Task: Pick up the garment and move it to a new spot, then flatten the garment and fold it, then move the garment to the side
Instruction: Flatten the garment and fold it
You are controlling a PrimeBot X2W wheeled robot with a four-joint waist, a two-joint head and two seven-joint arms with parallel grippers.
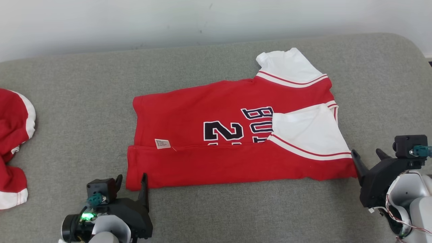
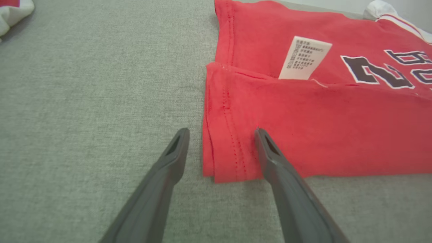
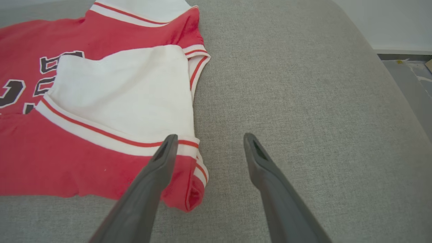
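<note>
The red shirt (image 1: 229,135) lies flat in the middle of the grey couch (image 1: 84,111), turned sideways, with its neck end toward my right. The long side near me is folded up over the big number, and a small white tag (image 1: 162,143) pokes out at that fold. One white sleeve (image 1: 310,131) is folded in on top of the red. My left gripper (image 1: 131,178) sits at the near left corner of the shirt with its two fingers apart. In the left wrist view one finger is on the cloth and one is on the bare couch beside it. My right gripper (image 1: 365,152) is at the near right corner, and its fingers are apart too, one over the striped corner and one over the couch. Neither is holding anything. I think I am in the middle of the folding, and these two corners are the next ones to grab. To do it well, I should pinch both layers at each corner, close both grippers together, and lift them evenly, so the fold does not slip open. Another red and white garment (image 1: 13,135) sits far off at the left edge, well away.
</note>
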